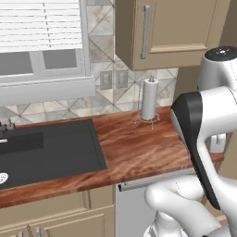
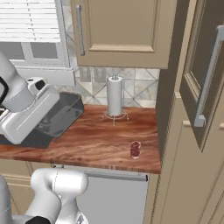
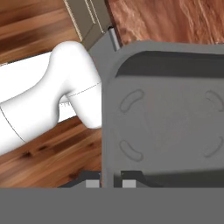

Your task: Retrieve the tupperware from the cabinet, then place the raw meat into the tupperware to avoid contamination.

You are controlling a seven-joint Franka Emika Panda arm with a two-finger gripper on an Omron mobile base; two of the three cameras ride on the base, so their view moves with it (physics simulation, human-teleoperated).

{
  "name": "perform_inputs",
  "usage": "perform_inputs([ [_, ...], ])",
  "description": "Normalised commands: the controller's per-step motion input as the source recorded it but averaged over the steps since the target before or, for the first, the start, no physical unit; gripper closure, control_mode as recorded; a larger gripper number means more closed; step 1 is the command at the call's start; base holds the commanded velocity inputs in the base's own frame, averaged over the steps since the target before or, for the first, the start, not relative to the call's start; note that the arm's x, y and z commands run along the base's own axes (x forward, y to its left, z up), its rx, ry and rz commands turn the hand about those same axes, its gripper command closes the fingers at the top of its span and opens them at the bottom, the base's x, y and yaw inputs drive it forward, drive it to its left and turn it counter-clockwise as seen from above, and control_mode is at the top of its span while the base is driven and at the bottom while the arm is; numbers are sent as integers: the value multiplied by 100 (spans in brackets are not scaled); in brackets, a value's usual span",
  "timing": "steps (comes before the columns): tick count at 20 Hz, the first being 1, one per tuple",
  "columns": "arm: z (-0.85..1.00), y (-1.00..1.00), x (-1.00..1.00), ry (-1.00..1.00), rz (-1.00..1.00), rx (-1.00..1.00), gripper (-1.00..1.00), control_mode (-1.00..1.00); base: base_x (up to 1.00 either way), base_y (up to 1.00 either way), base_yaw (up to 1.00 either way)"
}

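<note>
One container matters here: in your hand view the tupperware (image 3: 166,118) sits with its rim pinched between the nearly closed tips of the end effector (image 3: 110,178), and its grey tray holds nothing. On the wooden surface (image 2: 92,142) you see the raw meat (image 2: 135,149) lying near the front edge, close beside the cabinet (image 2: 183,166), whose door (image 2: 205,65) stands swung out. Between the paper towel roll (image 2: 114,96) and the sink (image 1: 46,148) you have bare wood.
</note>
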Motion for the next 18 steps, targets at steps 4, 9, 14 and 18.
perform_inputs([
  [4,0,0,0,0,0,0,100,100,54,11,1],
  [9,0,0,0,0,0,0,100,100,47,11,0],
  [14,0,0,0,0,0,0,100,100,22,11,0],
  [18,0,0,0,0,0,0,100,100,2,2,0],
])
